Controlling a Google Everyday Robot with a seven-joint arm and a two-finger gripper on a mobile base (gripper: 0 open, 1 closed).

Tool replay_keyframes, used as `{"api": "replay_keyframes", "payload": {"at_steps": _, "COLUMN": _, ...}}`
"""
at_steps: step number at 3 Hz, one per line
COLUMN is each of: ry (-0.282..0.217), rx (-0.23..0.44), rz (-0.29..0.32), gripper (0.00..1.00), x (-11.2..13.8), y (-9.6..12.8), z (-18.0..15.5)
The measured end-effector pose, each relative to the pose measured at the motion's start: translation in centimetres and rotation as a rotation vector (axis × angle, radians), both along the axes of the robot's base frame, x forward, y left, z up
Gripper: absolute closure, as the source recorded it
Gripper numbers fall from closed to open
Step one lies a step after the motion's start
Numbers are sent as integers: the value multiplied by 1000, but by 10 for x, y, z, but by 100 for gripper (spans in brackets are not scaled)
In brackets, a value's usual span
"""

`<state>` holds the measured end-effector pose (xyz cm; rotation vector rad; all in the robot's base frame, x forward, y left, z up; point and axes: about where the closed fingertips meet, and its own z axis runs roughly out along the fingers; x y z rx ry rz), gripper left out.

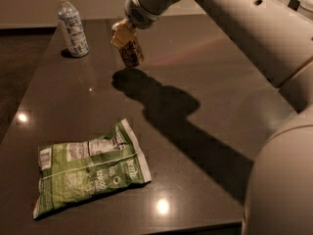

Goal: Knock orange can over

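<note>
Where the arm reaches in from upper right, the gripper meets the top of the orange can; whether the jaws are clenched or released cannot be told. The can leans, top to the left, at the far middle of the table. 1 water bottle stands upright far left; 1 green snack bag lies flat near the front.

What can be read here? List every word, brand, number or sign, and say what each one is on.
No text here can be quoted.
orange can: dark cursive lettering, too blurred to read.
water bottle: label print, too small to read.
green snack bag: white print and a boxed panel, not legible.
gripper, at the can's top: no marking visible.
</note>
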<state>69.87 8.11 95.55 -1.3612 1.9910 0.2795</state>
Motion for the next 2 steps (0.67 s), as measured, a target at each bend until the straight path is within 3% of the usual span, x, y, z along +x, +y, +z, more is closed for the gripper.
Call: {"api": "replay_keyframes", "payload": {"at_steps": 2, "ry": 41, "rx": -327, "rz": 64, "gripper": 100, "x": -21, "y": -17, "z": 0}}
